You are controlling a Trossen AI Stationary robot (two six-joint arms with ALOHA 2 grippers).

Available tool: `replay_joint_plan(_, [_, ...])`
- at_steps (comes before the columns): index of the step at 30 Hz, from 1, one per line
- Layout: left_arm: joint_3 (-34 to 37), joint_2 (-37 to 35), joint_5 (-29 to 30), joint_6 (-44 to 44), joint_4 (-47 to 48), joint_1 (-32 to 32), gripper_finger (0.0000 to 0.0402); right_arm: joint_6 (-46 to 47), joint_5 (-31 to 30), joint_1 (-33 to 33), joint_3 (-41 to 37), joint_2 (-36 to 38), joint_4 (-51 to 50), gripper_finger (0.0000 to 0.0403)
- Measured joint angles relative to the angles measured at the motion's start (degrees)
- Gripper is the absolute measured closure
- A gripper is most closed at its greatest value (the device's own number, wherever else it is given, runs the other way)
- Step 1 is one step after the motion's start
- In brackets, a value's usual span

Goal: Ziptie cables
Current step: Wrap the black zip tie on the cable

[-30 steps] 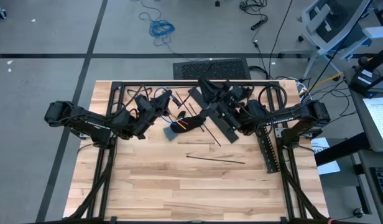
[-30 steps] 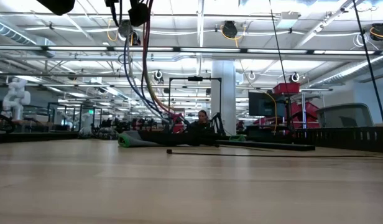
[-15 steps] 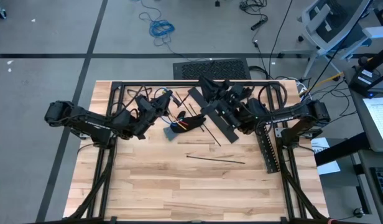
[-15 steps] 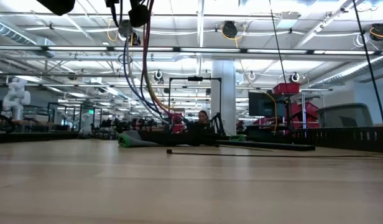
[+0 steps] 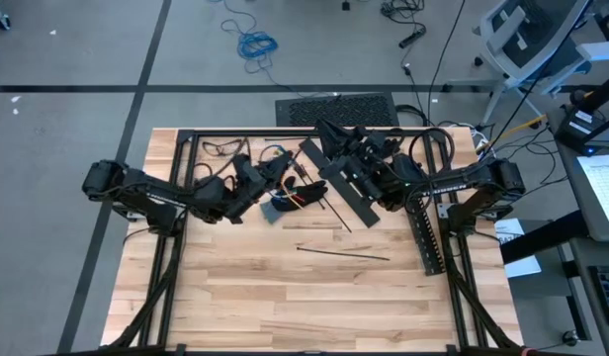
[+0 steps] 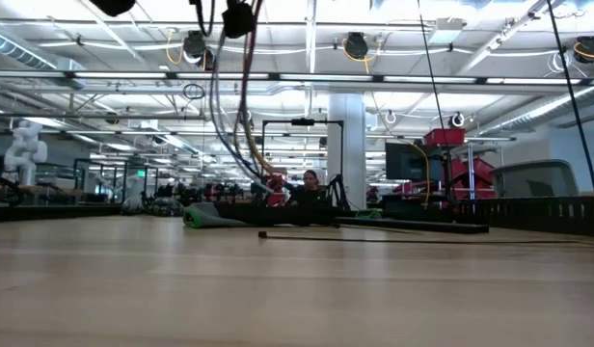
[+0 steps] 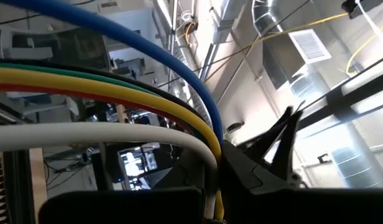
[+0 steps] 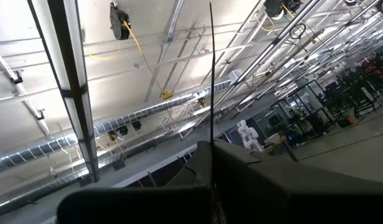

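Gripping bundle of thin multicoloured cables point(image 7: 117, 99), left gripper point(image 5: 253, 178) pinched shut.
Right gripper point(image 5: 339, 148) pressed together on thin black stick point(image 8: 212, 74); cable ends hidden.

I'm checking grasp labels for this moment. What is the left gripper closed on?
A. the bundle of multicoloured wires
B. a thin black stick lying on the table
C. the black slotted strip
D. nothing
A: the left wrist view shows the cables, blue, green, yellow, red and white, running into the left gripper, and the low view shows them hanging from it toward the table.
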State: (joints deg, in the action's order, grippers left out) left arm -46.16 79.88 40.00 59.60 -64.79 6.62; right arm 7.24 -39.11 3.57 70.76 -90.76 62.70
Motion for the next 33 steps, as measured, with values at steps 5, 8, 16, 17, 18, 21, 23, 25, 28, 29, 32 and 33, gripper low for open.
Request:
replay_joint_plan(5, [-0.9, 1.2, -0.2, 0.0, -0.5, 0.0, 0.0379, -1.9, -0.4, 0.6, 0.0, 0.0, -0.3, 0.0403])
replay_joint_plan(8, [-0.9, 1.2, -1.0, -0.1, -0.8, 0.0, 0.0379, -1.8, -0.3, 0.6, 0.0, 0.1, -0.2, 0.0403])
replay_joint_plan(16, [-0.9, 1.2, -1.2, 0.0, -1.8, 0.7, 0.0335, -1.9, -0.3, 1.0, 0.0, 0.1, -1.6, 0.0403])
replay_joint_plan(17, [-0.9, 1.1, -1.2, 0.0, -2.3, 0.8, 0.0324, -1.9, -0.3, 1.0, 0.0, 0.1, -1.5, 0.0403])
replay_joint_plan(18, [-0.9, 1.1, -1.2, 0.0, -2.6, 0.8, 0.0314, -1.9, -0.3, 1.0, 0.0, 0.1, -1.5, 0.0403])
replay_joint_plan(21, [-0.9, 1.1, -1.2, -0.1, -2.9, 0.9, 0.0293, -1.9, -0.3, 1.0, 0.0, 0.1, -1.5, 0.0403])
replay_joint_plan(23, [-0.9, 1.1, -1.2, -0.1, -3.2, 0.9, 0.0285, -1.9, -0.3, 1.0, 0.0, 0.1, -1.5, 0.0403])
replay_joint_plan(25, [-0.9, 1.1, -1.2, 0.0, -3.3, 0.9, 0.0279, -1.9, -0.3, 1.0, 0.0, 0.1, -1.5, 0.0403])
replay_joint_plan(28, [-0.9, 1.1, -1.2, 0.0, -3.3, 0.9, 0.0276, -1.9, -0.4, 1.0, 0.0, 0.1, -1.5, 0.0403])
replay_joint_plan(29, [-0.9, 1.1, -1.2, 0.0, -3.3, 0.9, 0.0275, -1.9, -0.7, 1.0, 0.0, 0.1, -1.4, 0.0403])
replay_joint_plan(32, [-0.9, 1.1, -1.2, 0.0, -3.3, 0.9, 0.0274, -2.0, -1.0, 1.0, 0.0, 0.1, -1.6, 0.0403])
replay_joint_plan(33, [-0.9, 1.1, -1.2, -0.2, -3.3, 0.9, 0.0274, -2.0, -1.0, 1.0, 0.0, 0.1, -1.7, 0.0403])
